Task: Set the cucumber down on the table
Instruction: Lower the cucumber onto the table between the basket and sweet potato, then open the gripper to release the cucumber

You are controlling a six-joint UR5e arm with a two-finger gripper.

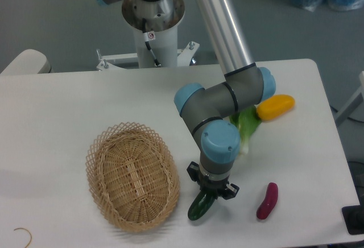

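The dark green cucumber [201,206] lies on the white table [68,106] just right of the wicker basket, near the front edge. My gripper [209,194] points straight down over the cucumber's upper end, its fingers on either side of it. The wrist hides the fingertips, so I cannot tell whether the fingers grip the cucumber or stand off it.
An oval wicker basket [132,175] stands left of the cucumber and holds nothing. A purple eggplant-like piece [267,201] lies to the right. A bok choy [248,127] and a yellow vegetable [276,106] lie behind the arm. The robot base [152,26] stands at the back.
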